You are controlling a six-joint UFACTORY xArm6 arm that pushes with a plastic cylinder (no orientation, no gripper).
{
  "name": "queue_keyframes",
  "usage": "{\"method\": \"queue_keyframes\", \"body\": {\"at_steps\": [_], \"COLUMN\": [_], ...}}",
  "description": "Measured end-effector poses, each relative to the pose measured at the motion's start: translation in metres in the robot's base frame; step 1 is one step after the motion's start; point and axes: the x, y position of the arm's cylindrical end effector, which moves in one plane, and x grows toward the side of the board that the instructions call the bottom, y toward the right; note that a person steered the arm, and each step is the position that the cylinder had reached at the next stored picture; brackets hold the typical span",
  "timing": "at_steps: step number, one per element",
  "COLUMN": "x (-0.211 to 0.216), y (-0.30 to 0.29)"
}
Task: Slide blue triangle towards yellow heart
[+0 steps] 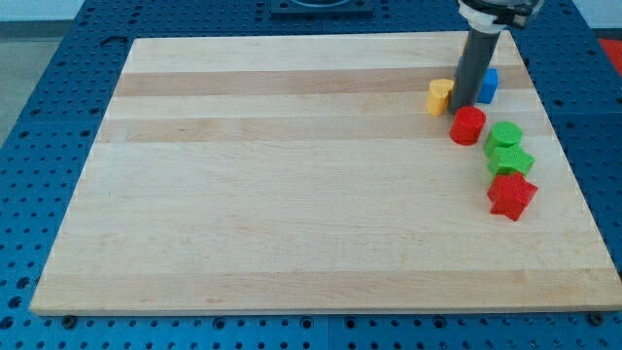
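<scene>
At least seven small blocks crowd the upper right of the pale wooden table (292, 194) you are looking at, which sits on a blue pegboard (49, 117) that frames it on all sides. Your arm's dark rod (473, 63) drops in from the view's top, and my tip (462, 106) meets the table between two of the blocks. To the view's left of the tip sits the yellow heart (439, 96), just beside the rod and possibly touching it. To the view's right, partly hidden behind the rod, is the blue cube; of the blue triangle (488, 86) behind the rod you can make out only a blue sliver at the rod's left edge, so the shape is not clear from here. Heart and triangle lie close together.

Just below the tip, toward the view's bottom, stands the red cylinder (467, 125), near the tip but apart from it. Further to the view's right you see a column of three: a round green block (504, 135) at the top, a second green block (509, 159) touching it underneath, and a red star (511, 195) right below that one.

No fingers exist on this arm, so you cannot speak of them as parted or clamped; the rod simply ends in a blunt tip.
</scene>
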Motion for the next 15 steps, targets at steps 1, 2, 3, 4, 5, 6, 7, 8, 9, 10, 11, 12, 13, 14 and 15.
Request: {"method": "queue_keyframes", "body": {"at_steps": [1, 2, 3, 4, 5, 6, 7, 8, 9, 10, 11, 12, 13, 14, 15], "x": [0.000, -0.008, -0.008, -0.006, 0.006, -0.031, -0.103, -0.169, -0.169, -0.170, -0.171, -0.167, -0.126, -0.106, -0.094], "y": [0.009, -0.027, -0.094, -0.141, -0.198, -0.241, -0.217, -0.152, -0.127, -0.035, 0.057, 0.113, 0.104, 0.065, 0.016]}}
